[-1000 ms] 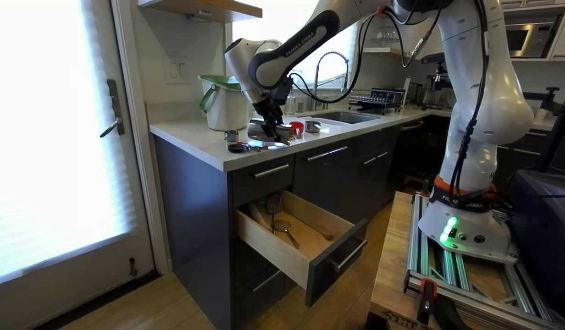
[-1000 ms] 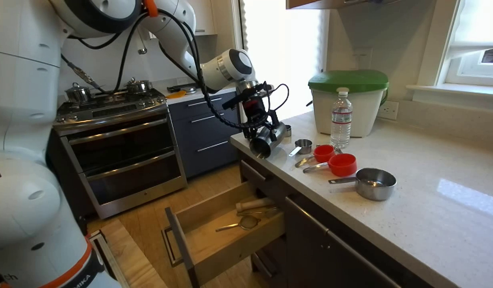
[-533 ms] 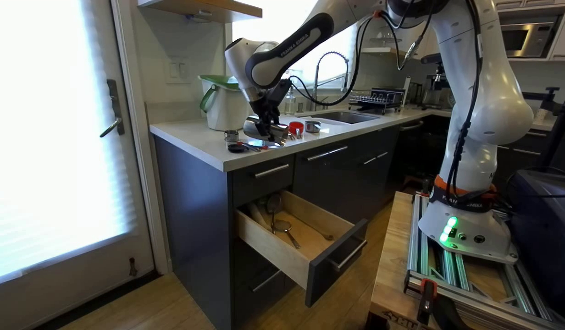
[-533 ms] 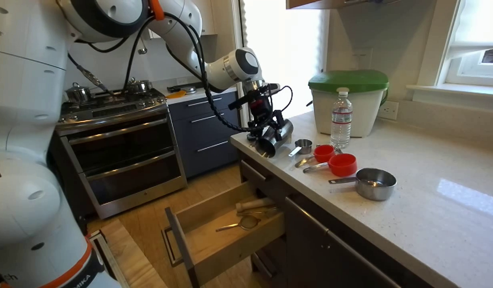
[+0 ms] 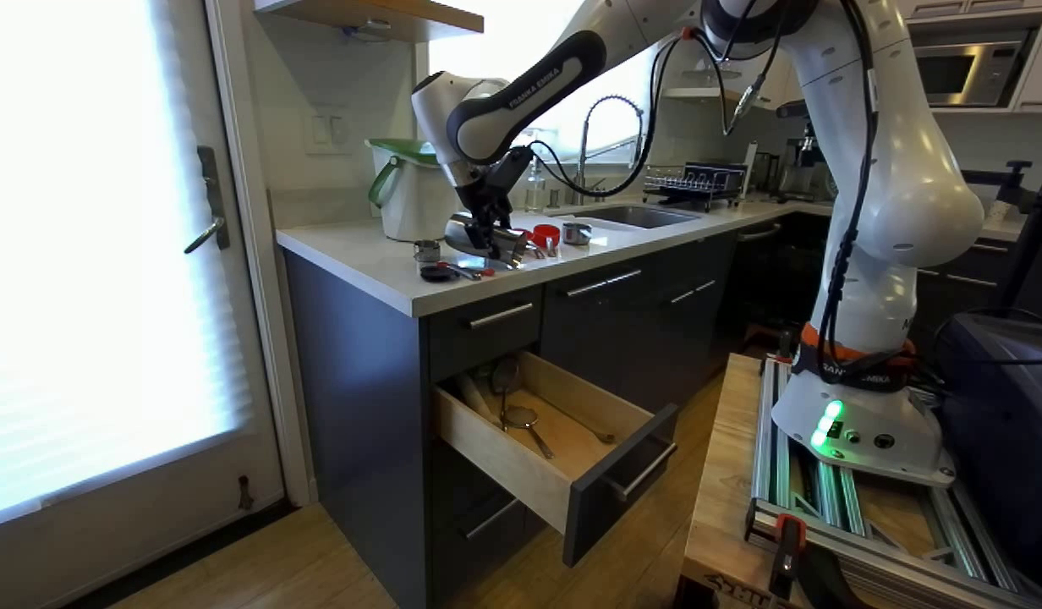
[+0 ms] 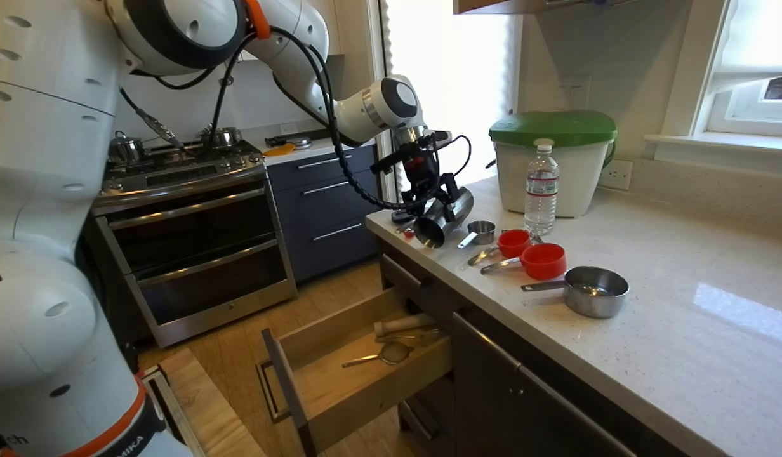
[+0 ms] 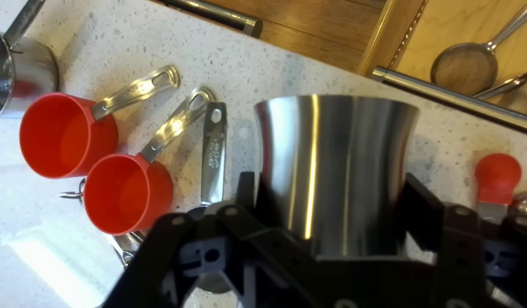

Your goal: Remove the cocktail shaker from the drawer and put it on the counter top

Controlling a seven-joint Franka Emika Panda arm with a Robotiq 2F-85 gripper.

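Observation:
The cocktail shaker (image 7: 332,137) is a shiny silvery metal vessel with a flared rim. My gripper (image 7: 330,182) is shut on it, with one black finger on each side. In both exterior views the shaker (image 5: 462,235) (image 6: 462,204) is tilted on its side over the white counter top (image 5: 335,245), its open mouth towards the counter's front edge. I cannot tell whether it touches the counter. The drawer (image 5: 508,452) is pulled open below, with strainers and a pale rolling-pin-like tool inside. The drawer also shows in the wrist view (image 7: 387,34).
Red measuring cups (image 6: 543,261), a metal cup (image 6: 595,292) and a smaller metal cup (image 6: 483,231) stand near the shaker. Spoons with red parts (image 7: 498,175) lie on its other side. A clear bottle (image 6: 541,190) and a green-lidded bin (image 6: 553,165) stand behind.
My gripper has moved a little with the shaker held in it, further in from the counter's front edge and closer to the small metal cup. The drawer has not moved.

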